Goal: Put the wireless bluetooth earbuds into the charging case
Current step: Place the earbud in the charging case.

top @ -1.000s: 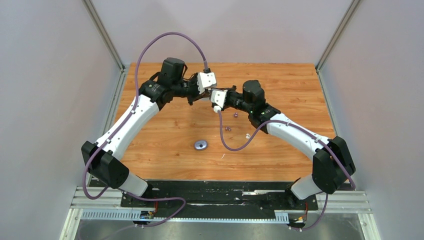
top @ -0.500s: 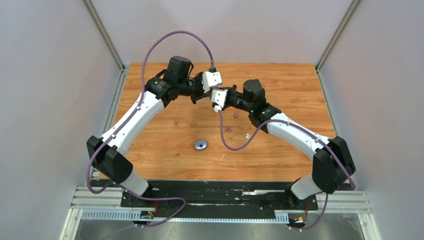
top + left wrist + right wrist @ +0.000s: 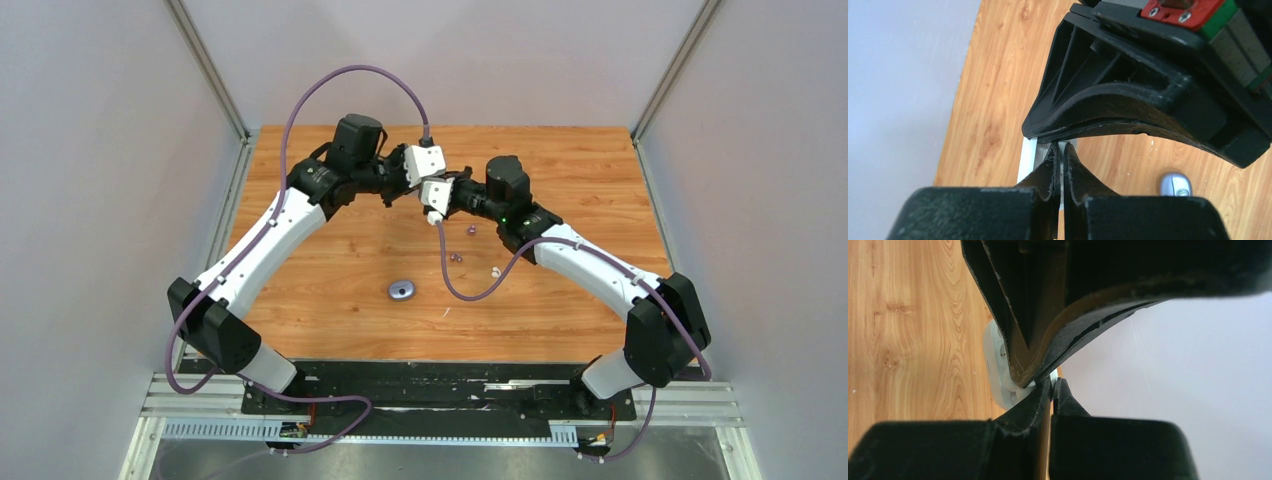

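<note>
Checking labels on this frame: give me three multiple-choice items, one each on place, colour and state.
1. Where is the grey-purple case?
A) lying free on the table
B) far right corner
C) inside a jaw
2. What colour is the case at the fingertips?
A) white
B) red
C) black
3. The left gripper and right gripper are:
A) wide open
B) shut
C) out of view

1A: nothing touches it.
2A: the white case shows in the right wrist view.
3B: the fingertips meet in both wrist views.
</note>
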